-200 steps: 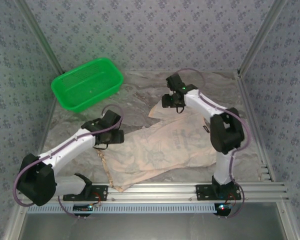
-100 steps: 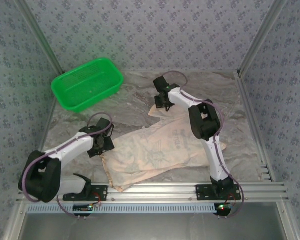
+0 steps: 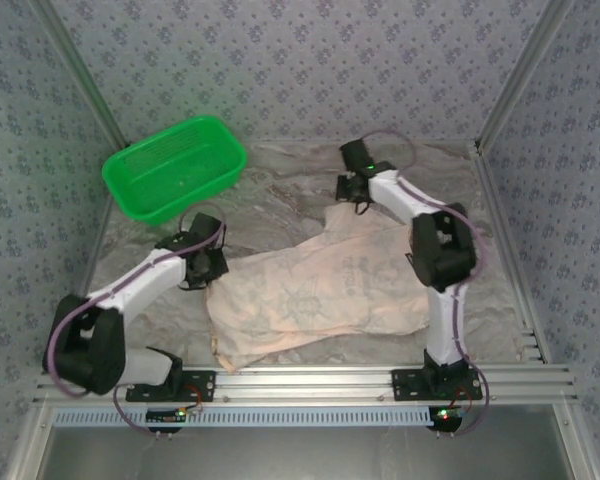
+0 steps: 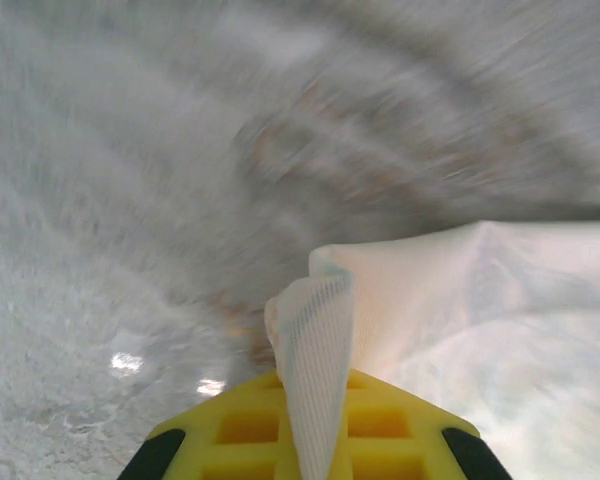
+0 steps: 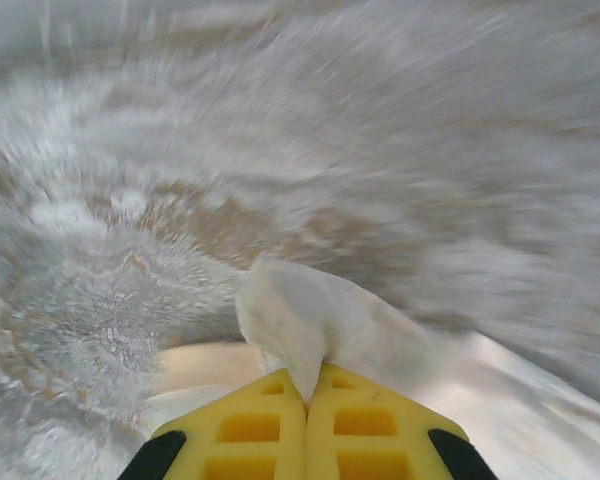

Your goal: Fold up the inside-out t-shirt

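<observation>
Your table [image 3: 280,205], under its marbled grey cover, carries everything. The t-shirt [image 3: 310,295] lies spread across it, to the right of the green basket [image 3: 158,141] and closer to the arm bases than the basket, clear of it. The side facing up is pale, with a faint print.

Your right gripper [image 3: 352,190] is well to the right of the basket, level with the basket's near side, at the shirt's far corner. In the right wrist view this gripper [image 5: 306,400] is closed, its yellow pads [image 5: 370,425] meeting on a pinch of the cloth [image 5: 300,320] that rises between them.

Your left gripper [image 3: 202,268] is near the basket, on its base-ward side, at the shirt's left edge. In the left wrist view the left gripper [image 4: 315,400] is clamped on a ribbed fold of the shirt [image 4: 480,300]. The surface behind is blurred in both wrist views.
</observation>
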Robot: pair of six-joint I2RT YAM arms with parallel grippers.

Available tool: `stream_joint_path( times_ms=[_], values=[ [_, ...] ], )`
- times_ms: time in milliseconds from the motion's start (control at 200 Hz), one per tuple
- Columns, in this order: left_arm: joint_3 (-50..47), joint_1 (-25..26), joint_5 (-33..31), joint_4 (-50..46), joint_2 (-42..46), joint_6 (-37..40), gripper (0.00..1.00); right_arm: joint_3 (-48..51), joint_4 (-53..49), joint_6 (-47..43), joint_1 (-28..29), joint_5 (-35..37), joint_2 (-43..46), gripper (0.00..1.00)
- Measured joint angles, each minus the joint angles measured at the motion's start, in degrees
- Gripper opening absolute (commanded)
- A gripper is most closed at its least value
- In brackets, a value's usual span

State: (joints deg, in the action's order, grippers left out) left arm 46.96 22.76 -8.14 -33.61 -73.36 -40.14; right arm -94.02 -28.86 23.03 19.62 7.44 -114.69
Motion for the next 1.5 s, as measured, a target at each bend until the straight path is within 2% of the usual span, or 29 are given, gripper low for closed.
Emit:
stream_joint_path(
  times_ms=[140, 265, 365, 470, 660, 959, 1069, 1164, 1304, 1439, 1499],
  values=[
    [6.0, 4.0, 0.0, 1.8, 13.2, 4.1, 0.00, 4.0, 0.8, 0.1, -4.1, 2.7, 18.0, 0.00],
    [10.3, 10.1, 0.4, 4.9, 21.9, 10.3, 0.00, 7.2, 1.3, 0.1, -3.7, 5.6, 34.8, 0.00],
    [15.1, 14.3, 0.4, 4.8, 23.7, 15.1, 0.00, 8.4, 0.3, 0.1, -2.2, 7.9, 46.8, 0.00],
    [21.4, 16.4, 0.9, 2.9, 23.5, 19.1, 0.00, 8.5, -1.3, 0.1, 0.4, 11.1, 57.3, 0.00],
    [32.9, 19.1, 4.8, 1.6, 23.4, 24.8, 0.00, 3.8, -6.1, -0.2, 4.6, 12.5, 67.4, 0.00],
    [35.5, 20.0, 10.3, 7.8, 23.0, 31.1, 0.00, -5.3, -8.2, -0.6, 5.1, 12.9, 66.2, 0.00],
    [35.5, 20.0, 9.7, 9.9, 20.3, 32.7, 0.00, -8.3, -6.6, -2.3, 5.1, 13.8, 62.9, 0.00],
    [35.5, 20.0, 5.2, 10.6, 17.4, 33.6, 0.00, -9.8, -4.3, -4.3, 4.5, 14.8, 58.8, 0.00],
    [33.3, 16.5, -1.5, 12.0, 12.1, 33.6, 0.00, -10.3, -1.5, -4.9, -3.3, 11.5, 48.8, 0.00],
    [31.3, 9.5, -1.8, 11.7, 6.4, 33.0, 0.00, -10.3, -0.6, -3.5, -10.5, 4.9, 37.9, 0.00],
    [31.3, 8.0, -1.7, 11.7, 4.4, 33.0, 0.00, -10.3, -1.5, -2.9, -12.3, 2.6, 33.8, 0.00]
  ],
)
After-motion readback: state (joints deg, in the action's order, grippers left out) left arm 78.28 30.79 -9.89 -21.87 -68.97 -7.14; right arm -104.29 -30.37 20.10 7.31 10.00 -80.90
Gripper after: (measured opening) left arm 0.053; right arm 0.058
